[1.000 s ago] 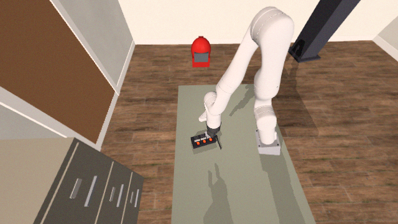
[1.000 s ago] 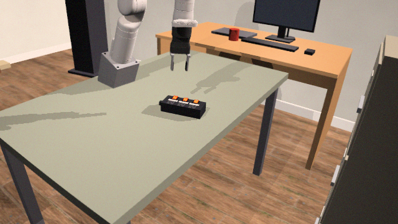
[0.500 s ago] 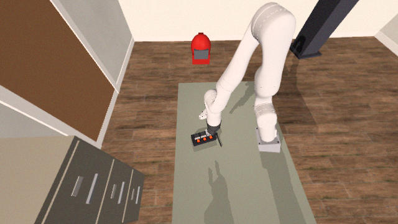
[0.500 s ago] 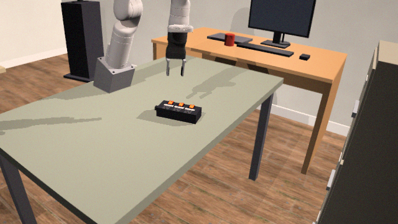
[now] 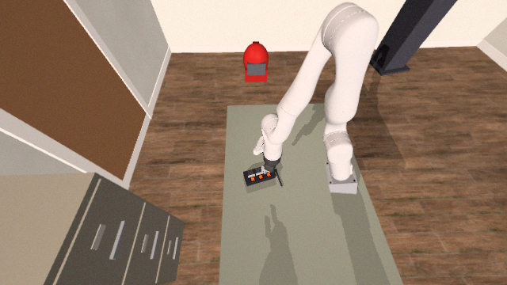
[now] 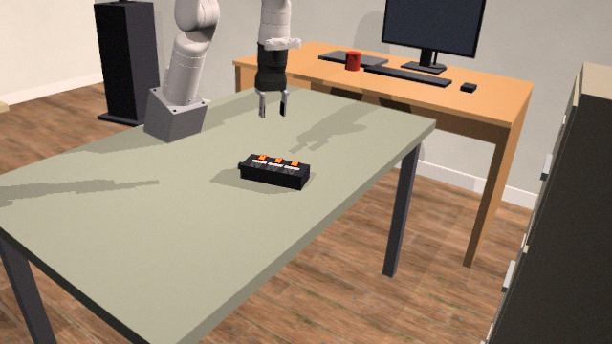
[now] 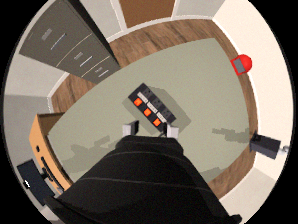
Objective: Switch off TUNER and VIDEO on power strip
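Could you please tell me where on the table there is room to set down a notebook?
The near stretch of the table, between the power strip and the corner at the bottom of the exterior view, looks free. It is crowded around the strip, beneath the open pincer.

Exterior view: wooden orange-brown desk (image 6: pixel 483 102) (image 7: pixel 39 134), far side; on it, red cylindrical mug (image 6: pixel 353 61) left of black flat-screen monitor (image 6: pixel 432 26) (image 7: pixel 34 182); small black mouse (image 6: pixel 469 87) at right. Top view: red domed object (image 5: pixel 256 59) (image 7: pixel 242 64) on floor, far side.
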{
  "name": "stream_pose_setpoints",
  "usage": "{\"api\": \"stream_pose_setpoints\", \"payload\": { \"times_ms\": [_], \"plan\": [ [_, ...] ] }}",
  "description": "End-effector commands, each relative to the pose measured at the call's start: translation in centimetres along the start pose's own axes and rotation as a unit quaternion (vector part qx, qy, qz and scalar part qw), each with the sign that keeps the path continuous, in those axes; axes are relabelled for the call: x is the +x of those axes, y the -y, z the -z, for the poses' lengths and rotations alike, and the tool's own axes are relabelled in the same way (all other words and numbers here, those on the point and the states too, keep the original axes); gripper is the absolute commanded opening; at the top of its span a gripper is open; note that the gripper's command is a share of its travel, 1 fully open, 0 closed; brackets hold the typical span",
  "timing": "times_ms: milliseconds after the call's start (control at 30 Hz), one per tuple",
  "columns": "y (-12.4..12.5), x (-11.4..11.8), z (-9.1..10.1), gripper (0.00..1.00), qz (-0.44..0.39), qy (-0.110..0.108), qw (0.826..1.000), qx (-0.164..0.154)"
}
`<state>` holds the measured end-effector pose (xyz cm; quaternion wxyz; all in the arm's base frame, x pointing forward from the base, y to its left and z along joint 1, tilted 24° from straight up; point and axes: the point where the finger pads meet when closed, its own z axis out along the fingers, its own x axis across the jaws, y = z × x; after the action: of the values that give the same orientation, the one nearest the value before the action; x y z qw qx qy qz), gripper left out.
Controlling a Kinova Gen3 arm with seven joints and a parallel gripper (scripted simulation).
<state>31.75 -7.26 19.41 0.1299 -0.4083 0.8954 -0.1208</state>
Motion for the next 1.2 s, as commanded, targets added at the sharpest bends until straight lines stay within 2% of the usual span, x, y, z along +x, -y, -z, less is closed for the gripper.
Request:
{"api": "stream_pose_setpoints", "payload": {
  "times_ms": [0,167,367,533,1167],
  "plan": [
    [0.13,-0.09,0.04,1.0,0.037,0.007,0.999,0.003],
    [0.36,-0.39,0.04,1.0,0.11,0.01,0.994,0.011],
    [0.55,-0.78,0.07,1.0,0.204,0.013,0.979,0.021],
    [0.61,-0.97,0.08,1.0,0.25,0.014,0.968,0.027],
    [0.66,-0.86,0.05,1.0,0.262,0.012,0.965,0.028]
  ]
}}
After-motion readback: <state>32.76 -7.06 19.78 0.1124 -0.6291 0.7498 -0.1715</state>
